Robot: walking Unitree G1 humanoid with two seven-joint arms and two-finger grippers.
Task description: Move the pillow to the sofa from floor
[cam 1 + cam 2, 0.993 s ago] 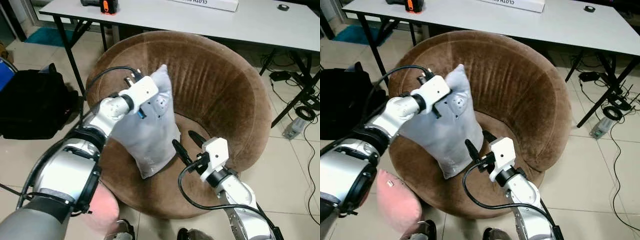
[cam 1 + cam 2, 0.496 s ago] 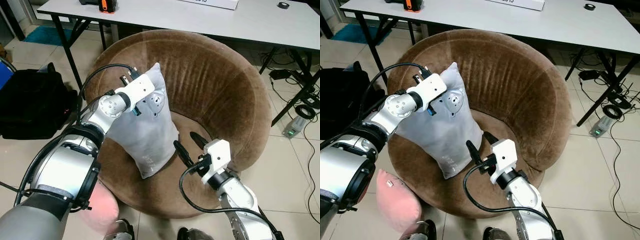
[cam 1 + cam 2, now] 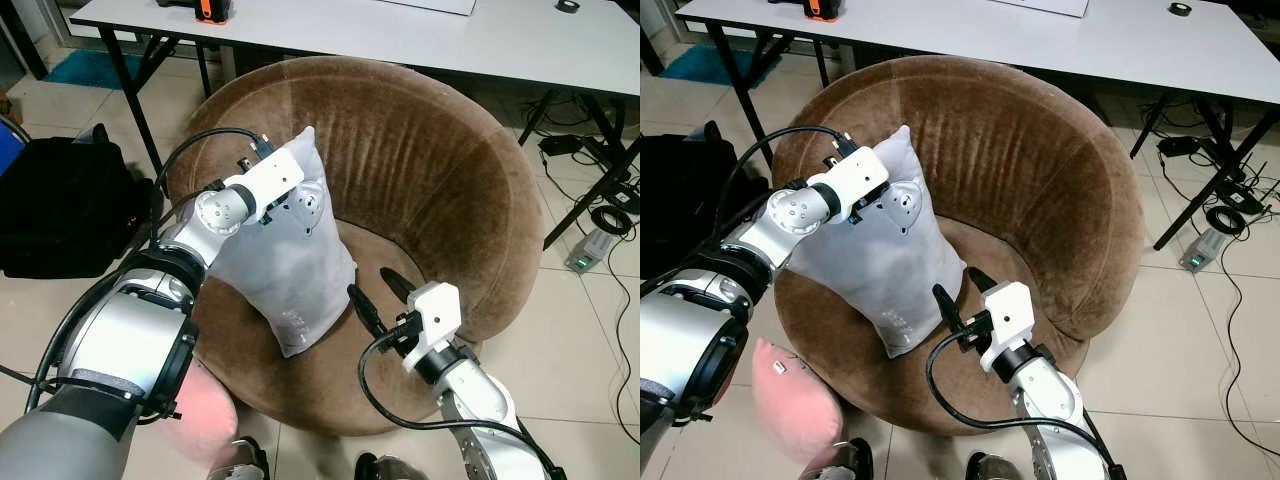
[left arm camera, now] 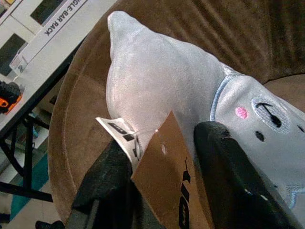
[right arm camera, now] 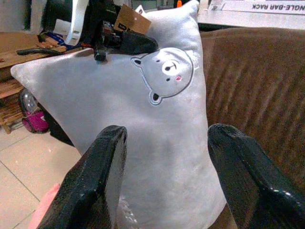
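I am holding the grey pillow (image 3: 295,265) upright on the seat of the round brown sofa (image 3: 440,180), my left jaws (image 3: 285,205) clenched on its upper corner, where a cardboard tag (image 4: 174,181) is sticking out between my two black fingers (image 4: 228,176). The pillow is standing on its lower corner near the front edge of the seat, leaning toward the sofa's left rim, with its stitched bear face (image 5: 164,74) turned toward my right jaws (image 3: 380,295). Those right jaws are hanging released just beside the pillow's lower edge, fingers spread wide and gripping nothing. As I am judging it, the main part of the job is looking done: the pillow is off the floor and its weight is resting on the sofa cushion. What is left, by my reading, is letting go with the left jaws so the pillow is lying or leaning there on its own, then drawing both arms clear; whether it is going to stand or topple once freed, I cannot tell. A pink cushion (image 3: 790,395) is lying on the tiled floor (image 3: 40,310) beside the sofa's front left edge, a black bag (image 3: 70,205) is sitting further left, and a white surface (image 3: 470,35) is standing behind the sofa's back rim.
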